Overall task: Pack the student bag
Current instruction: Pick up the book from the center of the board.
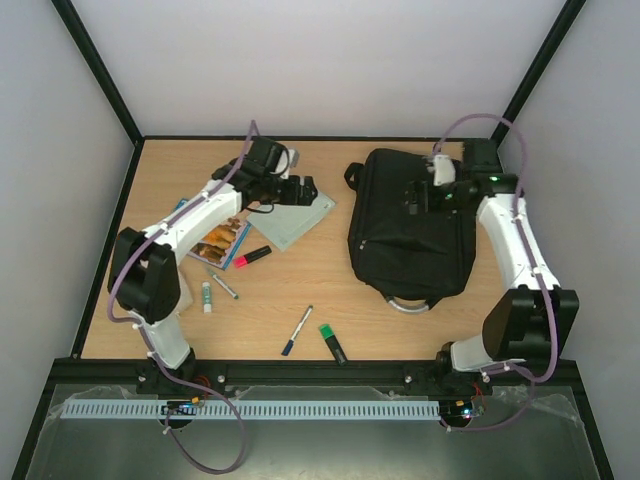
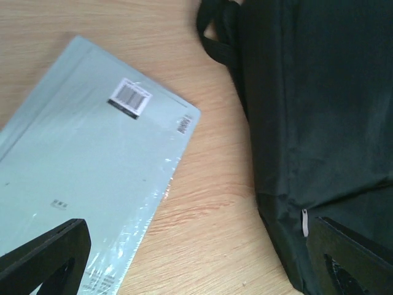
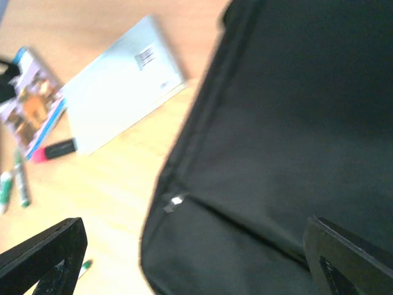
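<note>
The student bag [image 1: 410, 235] is a large black fabric bag lying flat at the right of the table, its silvery-grey loop handle [image 1: 405, 303] towards the near edge. It also shows in the left wrist view [image 2: 319, 110] and the right wrist view [image 3: 295, 123], with a small zipper pull [image 3: 176, 201] at its edge. My left gripper [image 1: 298, 190] is open and empty, over the gap between a pale blue-grey notebook [image 2: 92, 172] and the bag. My right gripper [image 1: 422, 197] is open and empty, above the bag's top panel.
Left of the bag lie the notebook [image 1: 300, 220], a picture book [image 1: 222, 240], a pink highlighter [image 1: 255, 256], a white-green marker [image 1: 207, 296] and a pen [image 1: 224, 284]. A blue pen [image 1: 297, 330] and a green highlighter [image 1: 333, 343] lie near the front edge.
</note>
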Action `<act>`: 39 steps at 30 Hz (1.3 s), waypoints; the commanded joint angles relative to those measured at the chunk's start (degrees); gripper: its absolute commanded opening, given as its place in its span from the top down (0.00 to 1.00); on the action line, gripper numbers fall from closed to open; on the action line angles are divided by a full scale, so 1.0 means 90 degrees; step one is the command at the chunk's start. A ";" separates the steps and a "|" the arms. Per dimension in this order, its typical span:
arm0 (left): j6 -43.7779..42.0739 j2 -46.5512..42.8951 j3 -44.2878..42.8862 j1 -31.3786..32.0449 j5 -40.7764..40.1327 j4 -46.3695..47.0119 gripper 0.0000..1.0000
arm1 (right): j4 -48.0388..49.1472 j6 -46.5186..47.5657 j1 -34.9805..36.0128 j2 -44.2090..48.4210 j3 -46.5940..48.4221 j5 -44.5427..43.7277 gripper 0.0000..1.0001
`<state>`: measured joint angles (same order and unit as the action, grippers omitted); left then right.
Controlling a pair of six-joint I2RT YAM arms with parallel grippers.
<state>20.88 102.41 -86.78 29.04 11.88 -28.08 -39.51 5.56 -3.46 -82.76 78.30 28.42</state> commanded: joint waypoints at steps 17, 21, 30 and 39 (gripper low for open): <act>0.0902 0.0937 0.0185 -0.1725 -0.0239 0.1090 0.07 | 0.1422 -0.1260 0.2989 -0.1595 0.0224 0.0677 0.13; 0.0719 0.1451 -0.0104 -0.1751 -0.0260 0.0927 0.06 | 0.1914 -0.1597 0.3295 -0.1857 0.0253 0.0339 0.15; 0.0481 0.2468 -0.0911 -0.1761 0.0086 0.0324 0.04 | 0.2211 -0.2091 0.3422 -0.2772 0.0436 0.0156 0.25; 0.0424 0.2917 -0.1039 -0.1762 0.0280 -0.0030 0.05 | 0.1938 -0.2143 0.3432 -0.3472 0.0809 -0.0108 0.29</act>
<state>25.61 126.80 -94.98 13.52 12.69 -24.58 -20.25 -12.95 27.40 -112.40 82.70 29.08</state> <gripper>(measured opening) 0.954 0.708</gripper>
